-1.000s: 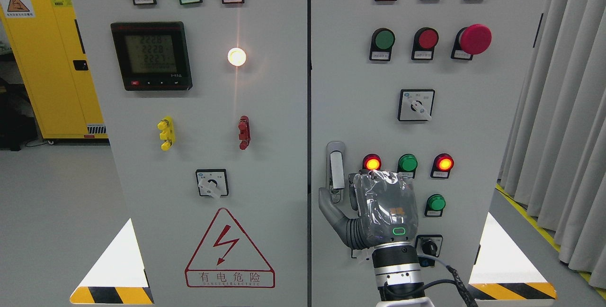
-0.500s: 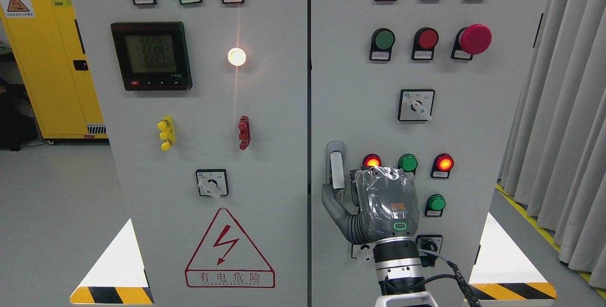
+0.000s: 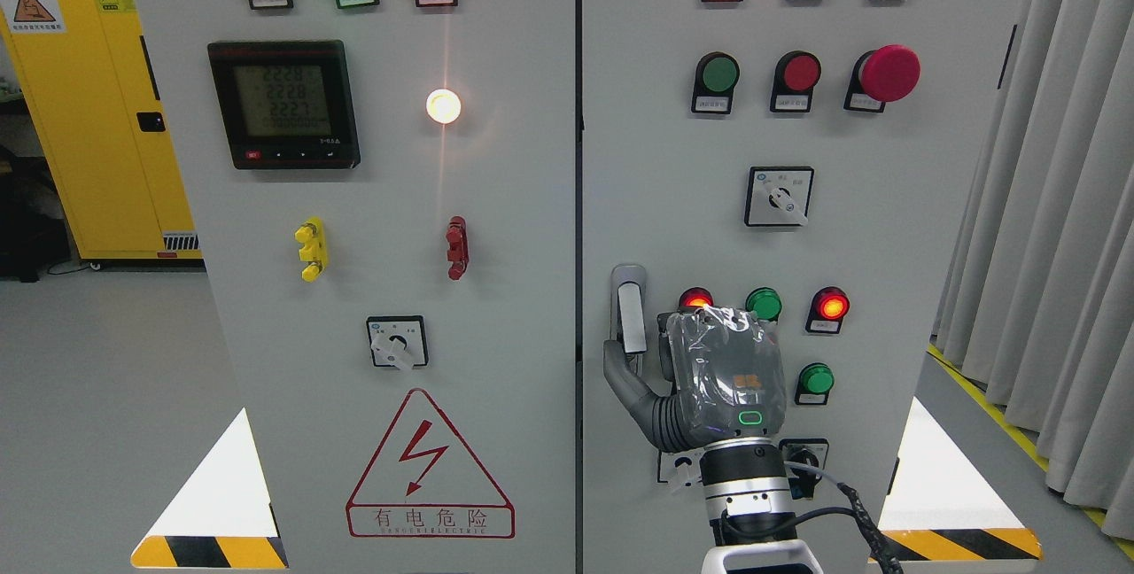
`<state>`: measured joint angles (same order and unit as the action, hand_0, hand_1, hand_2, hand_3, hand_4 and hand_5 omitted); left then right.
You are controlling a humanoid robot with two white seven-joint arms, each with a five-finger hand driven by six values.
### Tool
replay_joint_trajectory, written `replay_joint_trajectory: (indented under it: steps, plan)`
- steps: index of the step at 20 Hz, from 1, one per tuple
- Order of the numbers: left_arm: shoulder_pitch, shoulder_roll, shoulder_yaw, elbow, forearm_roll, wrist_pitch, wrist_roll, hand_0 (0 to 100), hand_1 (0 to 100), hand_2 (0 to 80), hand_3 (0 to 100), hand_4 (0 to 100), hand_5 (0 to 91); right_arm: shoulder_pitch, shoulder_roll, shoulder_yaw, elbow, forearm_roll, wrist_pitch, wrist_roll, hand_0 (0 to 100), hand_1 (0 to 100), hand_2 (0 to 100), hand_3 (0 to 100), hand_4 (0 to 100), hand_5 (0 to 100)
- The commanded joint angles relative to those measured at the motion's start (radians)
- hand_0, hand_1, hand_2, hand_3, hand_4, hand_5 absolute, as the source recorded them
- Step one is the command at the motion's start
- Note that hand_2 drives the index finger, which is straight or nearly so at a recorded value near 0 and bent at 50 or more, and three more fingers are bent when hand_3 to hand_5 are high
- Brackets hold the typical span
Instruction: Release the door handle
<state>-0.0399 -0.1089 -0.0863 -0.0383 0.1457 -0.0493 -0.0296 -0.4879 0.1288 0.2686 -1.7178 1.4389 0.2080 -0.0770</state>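
The silver door handle [image 3: 629,308] stands upright at the left edge of the right cabinet door [image 3: 886,220], which is closed. My right hand [image 3: 640,360], wrapped in clear plastic, comes up from the bottom edge just below and right of the handle. Its thumb [image 3: 614,361] is spread out to the left of the handle's lower end. A dark finger [image 3: 663,348] stands upright on the handle's right, so the hand straddles the handle loosely without clamping it. The other fingers are hidden behind the back of the hand. My left arm is out of view.
Lit red and unlit green lamps [image 3: 764,303] sit right beside the hand, with a rotary switch [image 3: 804,461] below the wrist. The left door [image 3: 390,246] carries a meter [image 3: 283,104] and a warning triangle [image 3: 429,468]. Grey curtains [image 3: 1054,228] hang at right, a yellow cabinet [image 3: 97,104] at left.
My right hand has shifted only slightly, and its thumb is still beside the handle's lower end. More of the forearm shows at the bottom edge.
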Motion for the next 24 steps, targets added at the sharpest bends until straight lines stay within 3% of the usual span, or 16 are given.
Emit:
replay_joint_trajectory:
  steps: [1, 24]
  plan:
    - [0.000, 0.000, 0.000, 0.000, 0.000, -0.003, 0.000, 12, 56, 0.0, 0, 0, 0.0, -0.001, 0.000, -0.003, 0.003, 0.000, 0.007, -0.001, 57, 35, 100, 100, 100, 100]
    - [0.000, 0.000, -0.001, 0.000, 0.000, -0.003, 0.000, 12, 56, 0.0, 0, 0, 0.0, 0.006, 0.000, -0.005, -0.014, 0.000, 0.019, -0.010, 72, 41, 100, 100, 100, 100]
